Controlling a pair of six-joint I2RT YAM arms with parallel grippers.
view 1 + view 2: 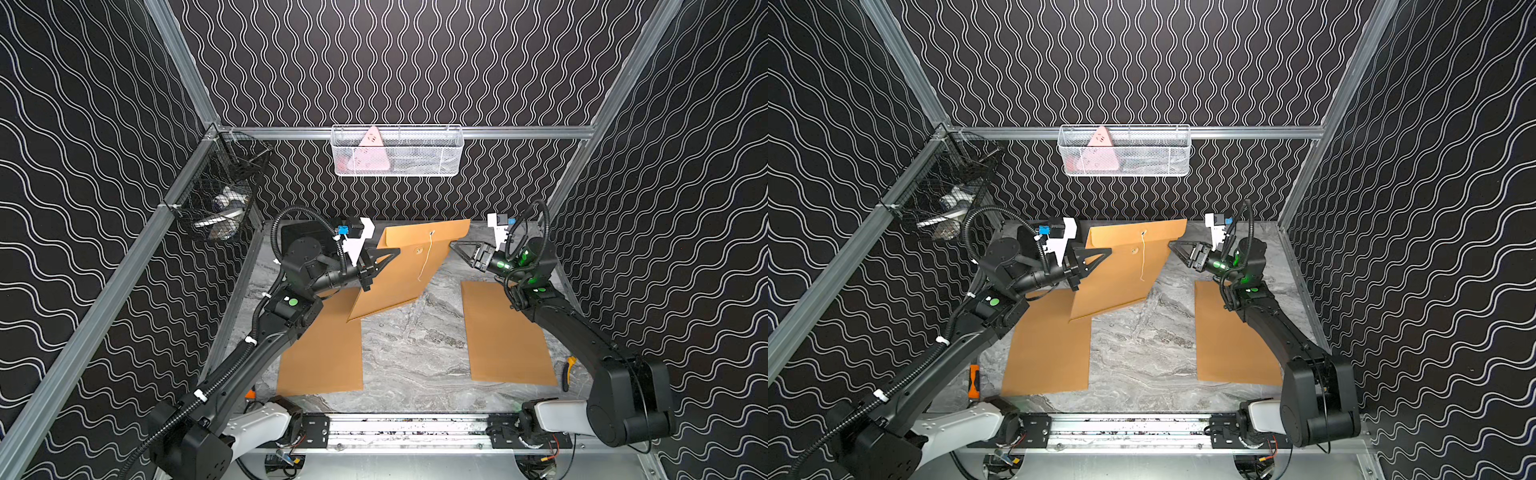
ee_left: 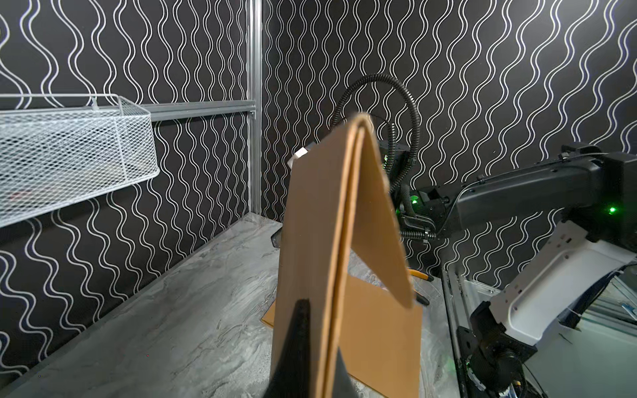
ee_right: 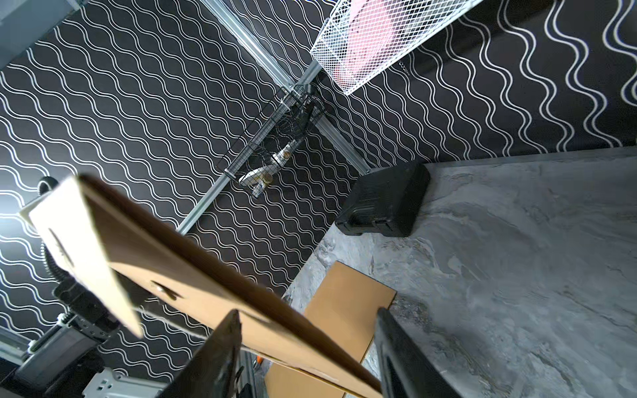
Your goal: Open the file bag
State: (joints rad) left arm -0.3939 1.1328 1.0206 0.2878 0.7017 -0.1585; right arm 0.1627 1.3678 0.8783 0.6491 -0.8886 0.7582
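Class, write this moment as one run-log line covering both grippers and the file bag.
left gripper: shut on file bag, raised | right gripper: open, jaws astride bag's edge | string: hanging loose | flap: folded over

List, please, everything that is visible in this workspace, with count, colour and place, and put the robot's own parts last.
held file bag: 1, brown, lifted above the table's rear middle
string: 1, white, hanging loose on the held file bag
flat file bags: 2, brown, lying on the table, one by each arm
table: 1, grey marble pattern
white mesh basket: 1, white, back rail
pink triangular item: 1, pink, inside the white mesh basket
black wire basket: 1, black, side rail, contents unclear
black case: 1, black, rear table corner
orange-handled tool: 1, front table edge
yellow-handled tool: 1, table edge by the right arm
left gripper: 1, black, shut on the held file bag
right gripper: 1, black, open, at the bag's opposite edge
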